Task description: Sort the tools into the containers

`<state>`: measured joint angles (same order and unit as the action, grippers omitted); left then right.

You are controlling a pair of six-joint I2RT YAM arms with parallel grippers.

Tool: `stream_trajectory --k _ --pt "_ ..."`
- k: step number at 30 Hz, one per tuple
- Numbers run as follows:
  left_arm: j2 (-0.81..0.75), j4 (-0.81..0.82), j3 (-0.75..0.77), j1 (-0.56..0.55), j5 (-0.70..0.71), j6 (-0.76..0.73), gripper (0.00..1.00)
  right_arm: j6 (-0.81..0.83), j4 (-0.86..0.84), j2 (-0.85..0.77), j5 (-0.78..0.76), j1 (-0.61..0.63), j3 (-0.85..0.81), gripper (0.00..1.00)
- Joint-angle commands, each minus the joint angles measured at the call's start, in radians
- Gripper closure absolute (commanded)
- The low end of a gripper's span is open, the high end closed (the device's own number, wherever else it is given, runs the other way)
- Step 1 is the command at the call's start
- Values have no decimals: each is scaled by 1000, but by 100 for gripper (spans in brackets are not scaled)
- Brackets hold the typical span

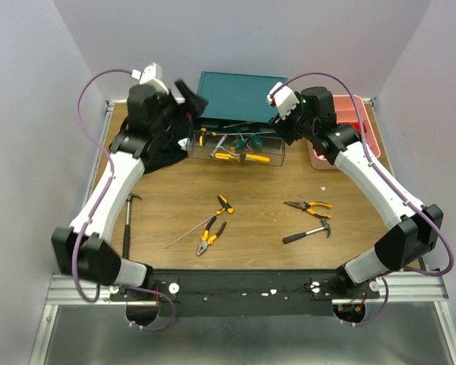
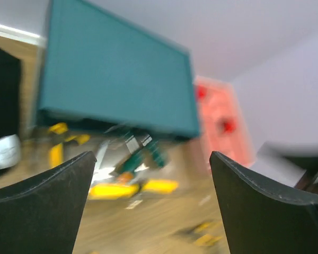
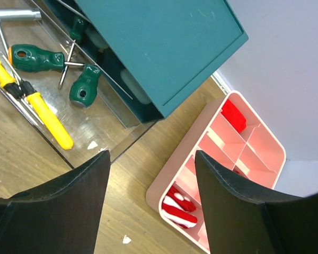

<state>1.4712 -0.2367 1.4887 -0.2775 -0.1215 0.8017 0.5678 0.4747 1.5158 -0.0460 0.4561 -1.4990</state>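
Both grippers hang at the 12 o'clock end of the table (image 1: 167,198), up by the teal cabinet (image 1: 239,93). Both are spread wide with nothing between their fingers. The left gripper (image 2: 151,154) looks across at the blurred cabinet, and the right gripper (image 3: 151,156) sits over the gap between the pulled-out clear drawer (image 3: 108,127) and the pink tray (image 3: 188,151). The drawer already holds green-handled screwdrivers (image 3: 40,58) and yellow-handled screwdrivers (image 3: 45,114), and the tray has red pieces (image 3: 233,114) in some compartments. What is left to sort lies loose on the table, toward 6 o'clock from both grippers and well apart from them. On the right arm's side are the orange-handled pliers (image 1: 308,204), lying roughly 9 to 3 with the handles at the 3 end. Just nearer the bases is the small hammer (image 1: 308,233), lying about 8 to 2 with its head at the 2 end. Near the middle, slightly to the left arm's side, lie the other pliers (image 1: 211,237) and the T-handled thin rod (image 1: 188,234), which runs 8 to 2. The long hammer (image 1: 129,220) lies 12 to 6 by the table's left edge, head at 12, close beside the left arm. Any next pick probably needs a gripper to swing back toward 6 o'clock and set its fingers across the tool's long axis.
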Motion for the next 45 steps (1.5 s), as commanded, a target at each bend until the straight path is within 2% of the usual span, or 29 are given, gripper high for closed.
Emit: stream_trajectory --k 1,2,3,4,7,9,12,16,21,27,36,45 --pt "-202 157 -339 17 -400 -881 1 -26 -18 20 21 -10 -26 27" --pt "-221 104 -387 14 -537 -985 2 -31 -16 21 27 -10 -29 27" --pt "-244 -29 -404 8 -584 -1110 8 -34 -15 23 34 -11 -27 27" --pt "-247 -83 -421 0 -618 -1257 10 -42 -16 20 37 -11 -24 27" --pt "-203 -209 -436 -35 -635 -1329 23 -46 -16 12 41 -10 -12 27" --pt "-139 -263 -426 -72 -612 -1329 35 -45 -16 4 41 -10 -4 27" --pt "-71 -228 -444 -120 -526 -1261 41 -40 -19 -12 40 -11 11 27" --pt "-46 -95 -510 -176 -396 -1161 42 -37 -33 -26 37 -14 32 27" --pt "33 -70 -505 -247 -271 -1030 44 -40 -33 -46 40 -17 60 27" --pt "92 -49 -535 -307 -164 -1050 53 -40 -35 -66 41 -31 82 27" --pt "133 -111 -577 -339 -122 -1116 54 -42 -38 -74 40 -43 91 27" --pt "162 -98 -591 -364 -135 -1053 52 -42 -33 -60 41 -45 82 27"
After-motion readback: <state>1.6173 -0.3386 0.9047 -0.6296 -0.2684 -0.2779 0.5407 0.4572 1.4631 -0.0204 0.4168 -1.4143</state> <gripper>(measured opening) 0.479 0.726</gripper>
